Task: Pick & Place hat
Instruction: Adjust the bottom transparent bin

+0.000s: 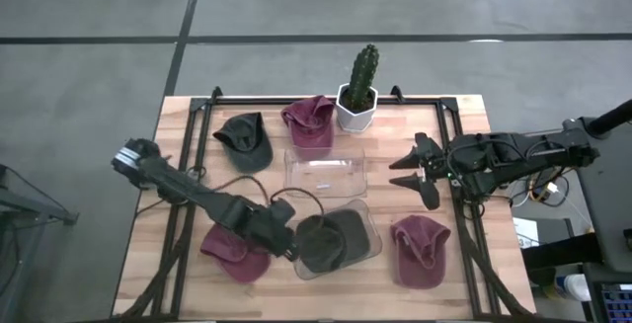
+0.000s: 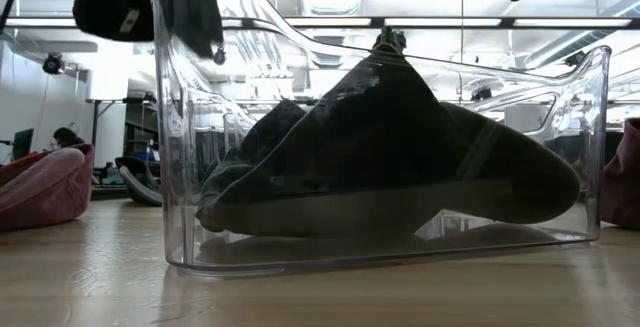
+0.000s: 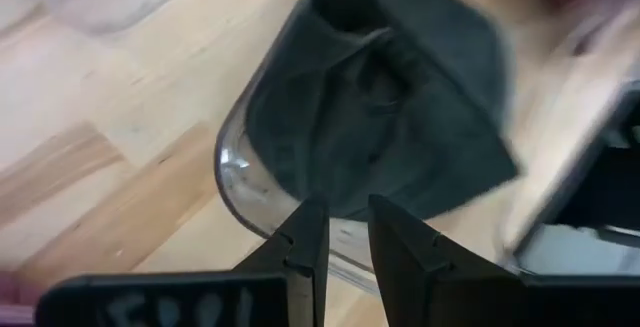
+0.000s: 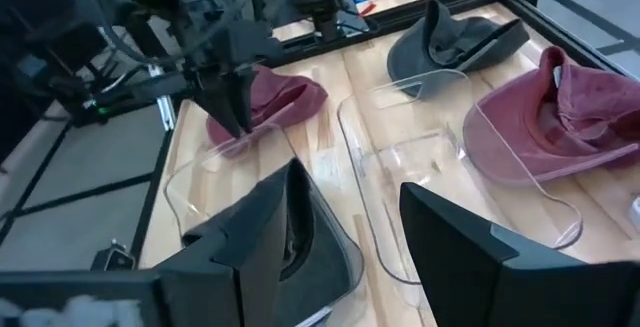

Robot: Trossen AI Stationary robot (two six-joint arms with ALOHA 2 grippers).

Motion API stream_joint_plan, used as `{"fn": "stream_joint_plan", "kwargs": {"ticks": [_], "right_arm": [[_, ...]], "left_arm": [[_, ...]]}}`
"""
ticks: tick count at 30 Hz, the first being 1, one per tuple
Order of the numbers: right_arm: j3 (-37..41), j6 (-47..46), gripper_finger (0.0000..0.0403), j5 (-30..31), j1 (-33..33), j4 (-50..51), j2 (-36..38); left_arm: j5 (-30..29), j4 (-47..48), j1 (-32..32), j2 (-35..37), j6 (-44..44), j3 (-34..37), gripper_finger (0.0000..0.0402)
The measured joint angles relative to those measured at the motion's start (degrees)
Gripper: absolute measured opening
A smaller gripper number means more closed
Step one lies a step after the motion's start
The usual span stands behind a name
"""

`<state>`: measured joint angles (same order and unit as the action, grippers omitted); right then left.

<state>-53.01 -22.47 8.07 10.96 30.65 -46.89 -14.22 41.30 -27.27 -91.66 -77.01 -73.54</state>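
From above, the dark hat (image 1: 331, 239) sits crumpled inside a clear bin (image 1: 367, 249) at the near middle of the wooden counter (image 1: 188, 293). The left pincer (image 1: 287, 247) hangs right at that bin's left rim, over the hat's edge. A second, empty clear bin (image 1: 325, 172) lies just behind the first. Three maroon hats are spread about: one (image 1: 235, 252) under the left arm, one (image 1: 421, 250) right of the filled bin, one (image 1: 310, 121) at the back beside a potted cactus (image 1: 358, 92). Another dark hat (image 1: 245, 141) rests back left. The right pincer (image 1: 419, 172) hovers to the right of the empty bin, its fingers spread wide with nothing between them.

Down at counter level, the dark hat (image 2: 400, 167) fills the clear bin (image 2: 180, 167), a soft charcoal heap peaking in the middle and sloping to a flat brim at the right, resting on the bin floor.

Through the left wrist camera, the left pincer (image 3: 348, 237) shows its two fingers drawn close with only a narrow slit between them, gripping nothing, just above the bin's curved rim (image 3: 235, 182). The hat (image 3: 390, 107) lies beyond, dark grey and folded in on itself.

From the right wrist, the right pincer (image 4: 355, 227) stands wide apart and empty, looking over the empty bin (image 4: 400, 167) towards the left arm.
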Motion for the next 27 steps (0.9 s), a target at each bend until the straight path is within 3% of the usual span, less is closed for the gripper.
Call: {"fn": "stream_joint_plan", "kwargs": {"ticks": [7, 27], "right_arm": [[0.0, 0.65, 0.0192, -1.28, 0.04, -0.02, 0.0], [0.0, 1.56, 0.0192, -1.32, 0.04, 0.07, 0.0]], "left_arm": [[-0.4, 6.17, 0.24, -3.94, -3.42, -4.46, 0.0066], [-0.91, 10.76, 3.06, -4.87, -5.57, -4.1, 0.0066]]}}
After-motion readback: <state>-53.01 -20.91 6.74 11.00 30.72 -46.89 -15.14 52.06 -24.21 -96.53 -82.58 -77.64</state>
